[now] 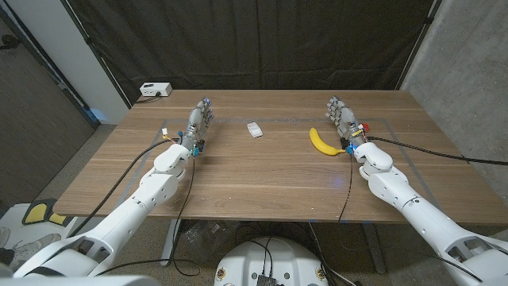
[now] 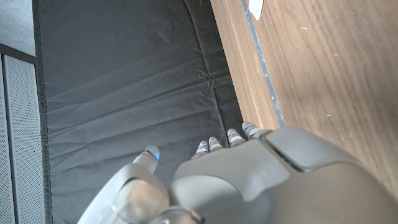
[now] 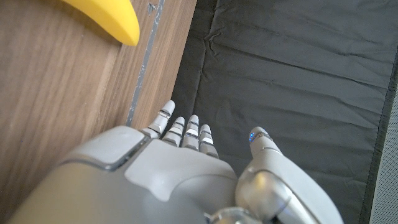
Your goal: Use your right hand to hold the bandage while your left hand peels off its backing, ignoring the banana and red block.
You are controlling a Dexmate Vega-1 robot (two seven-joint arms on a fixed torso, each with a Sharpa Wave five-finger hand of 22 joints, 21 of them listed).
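The bandage (image 1: 254,130) is a small white packet lying on the wooden table (image 1: 262,183), toward the far middle; one corner of the bandage (image 2: 255,7) also shows in the left wrist view. My left hand (image 1: 199,121) stands at the table's left side, fingers apart and holding nothing, well to the left of the bandage. My right hand (image 1: 343,117) stands at the right side, fingers apart and empty, just right of the banana (image 1: 321,142). The palms of my left hand (image 2: 267,180) and my right hand (image 3: 161,180) show in their wrist views. The banana (image 3: 112,15) tip shows near my right hand.
A white box (image 1: 155,90) sits at the table's far left corner. A small red and blue piece (image 1: 361,129) shows at my right wrist. Black cables (image 1: 444,152) run off the right side. A dark curtain (image 1: 254,40) hangs behind the table.
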